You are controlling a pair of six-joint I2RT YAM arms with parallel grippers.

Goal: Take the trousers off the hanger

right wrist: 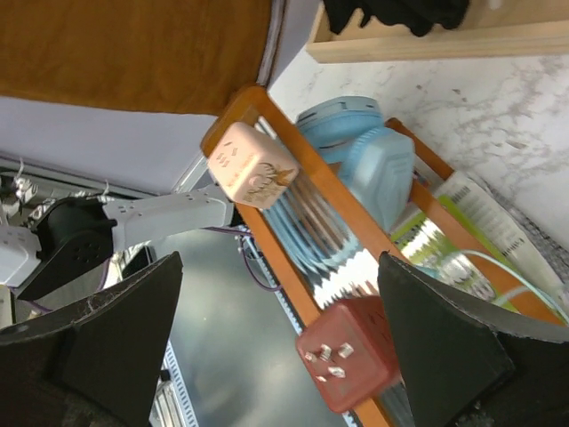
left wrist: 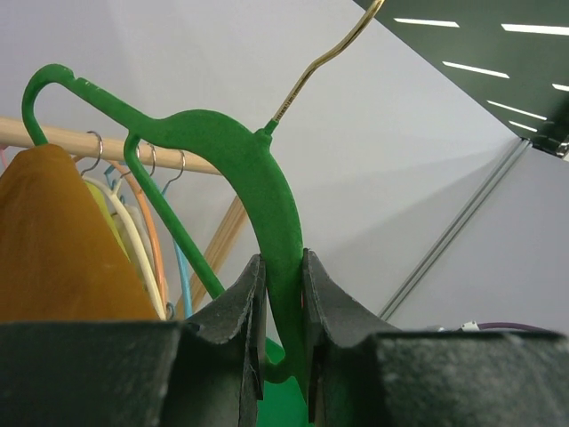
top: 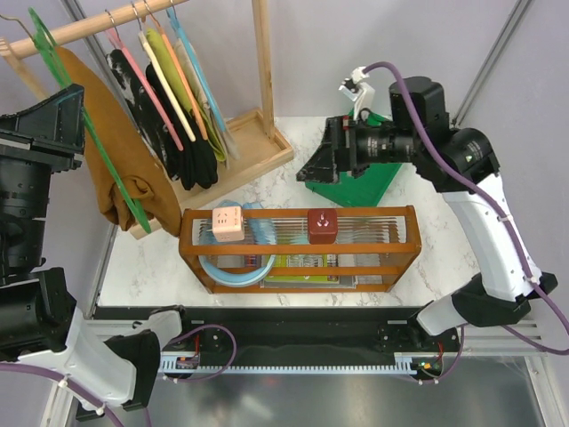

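Observation:
The green hanger [top: 108, 169] is held clear of the wooden rail [top: 89, 29] at the far left. The rust-brown trousers [top: 116, 151] are draped over it and hang down to the table edge. My left gripper [top: 80, 124] is shut on one sloping arm of the hanger, with both pads pressed against the green plastic. The trousers [left wrist: 53, 240] show to the left of the fingers. My right gripper [top: 318, 167] is open and empty above the table's back right. In the right wrist view [right wrist: 280, 356] it looks down on the crate, with the trousers [right wrist: 133, 44] at the top.
Pink, yellow, orange and blue hangers with black garments [top: 182, 124] crowd the rail beside the green hanger. A wooden upright [top: 263, 62] and base stand behind. An orange wooden crate [top: 298, 213] carries a pink cube [top: 228, 223] and a red cube [top: 322, 225]. A green board [top: 369, 178] lies under the right gripper.

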